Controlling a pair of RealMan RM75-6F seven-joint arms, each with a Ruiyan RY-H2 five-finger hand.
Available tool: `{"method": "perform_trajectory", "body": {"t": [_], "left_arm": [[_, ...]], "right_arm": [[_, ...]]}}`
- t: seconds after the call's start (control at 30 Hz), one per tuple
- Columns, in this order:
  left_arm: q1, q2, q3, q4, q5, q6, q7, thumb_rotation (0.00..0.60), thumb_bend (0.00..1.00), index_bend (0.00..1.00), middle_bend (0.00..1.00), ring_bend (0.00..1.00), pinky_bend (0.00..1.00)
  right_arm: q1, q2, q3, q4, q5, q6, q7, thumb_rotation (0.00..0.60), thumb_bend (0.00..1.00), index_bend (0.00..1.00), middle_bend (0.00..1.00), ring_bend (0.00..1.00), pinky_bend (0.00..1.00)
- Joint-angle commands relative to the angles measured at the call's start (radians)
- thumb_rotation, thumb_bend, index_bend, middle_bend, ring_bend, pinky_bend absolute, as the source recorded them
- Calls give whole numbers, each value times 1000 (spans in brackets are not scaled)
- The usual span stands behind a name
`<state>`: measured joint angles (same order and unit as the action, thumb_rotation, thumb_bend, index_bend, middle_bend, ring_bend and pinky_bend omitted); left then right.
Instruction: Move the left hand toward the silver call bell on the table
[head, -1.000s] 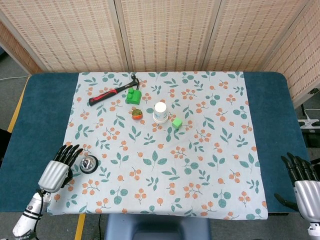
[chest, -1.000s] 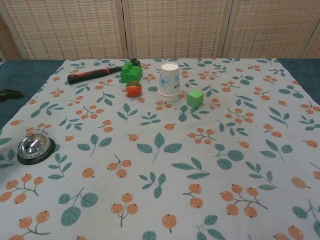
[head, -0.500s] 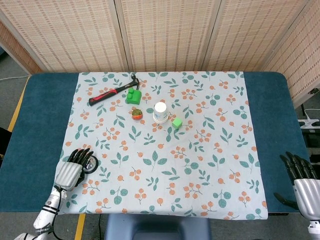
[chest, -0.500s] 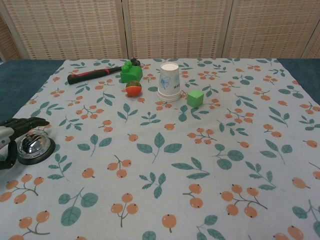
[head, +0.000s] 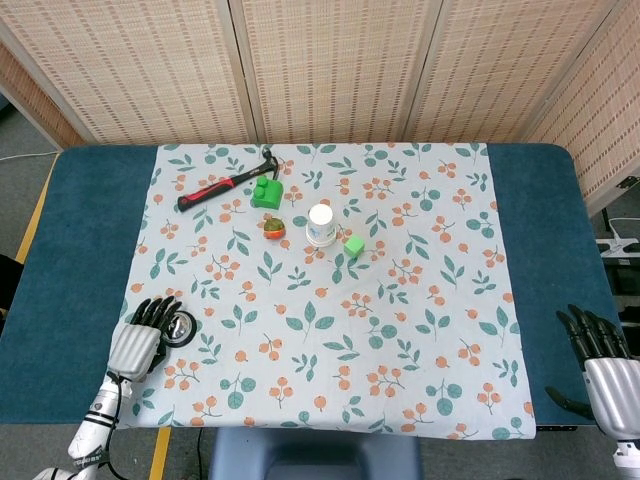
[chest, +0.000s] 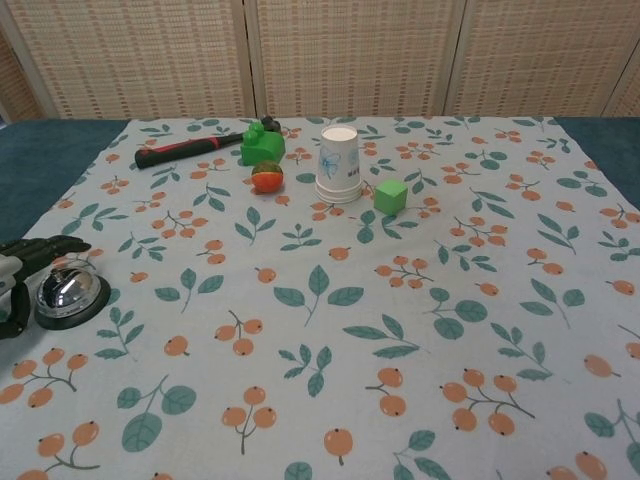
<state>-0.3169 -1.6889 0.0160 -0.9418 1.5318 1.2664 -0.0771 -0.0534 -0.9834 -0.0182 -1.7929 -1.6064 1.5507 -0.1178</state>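
The silver call bell (head: 180, 329) sits near the counter's front-left corner, on the cloth's left edge. The left hand (head: 140, 340) lies just beside it on its outer side, fingers apart and reaching over its top, holding nothing; whether they touch is unclear. The right hand (head: 600, 360) lies well apart, open.

The left hand (head: 136, 345) sits low at the near left corner of the tabletop, its silver back turned up and its forearm running down and off past the near edge. Its dark fingers (head: 158, 312) reach forward, slightly spread, holding nothing. In the chest view only those fingers (chest: 40, 246), the thumb and a bit of the silver hand show at the left edge. The right hand (head: 605, 372) hangs at the near right corner beyond the cloth's right edge, back up, fingers (head: 587, 331) apart, thumb out to the side, empty.
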Motion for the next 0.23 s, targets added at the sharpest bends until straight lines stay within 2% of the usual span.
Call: {"method": "perform_trajectory", "body": {"t": [0.03, 0.17, 0.23], "left_arm": [[0, 65, -13, -97, 61, 115, 22, 600, 1000, 0, 0, 0, 1], [3, 153, -1, -197, 101, 162, 66, 600, 1000, 0, 0, 0, 17], [4, 158, 0, -204, 102, 163, 68, 600, 1000, 0, 0, 0, 26]], "right_arm": [[3, -1, 4, -2, 7, -4, -1, 600, 16, 0, 0, 0, 82], [6, -1, 3, -3, 12, -13, -6, 600, 16, 0, 0, 0, 82], [7, -1, 3, -3, 12, -13, -6, 600, 16, 0, 0, 0, 82]]}}
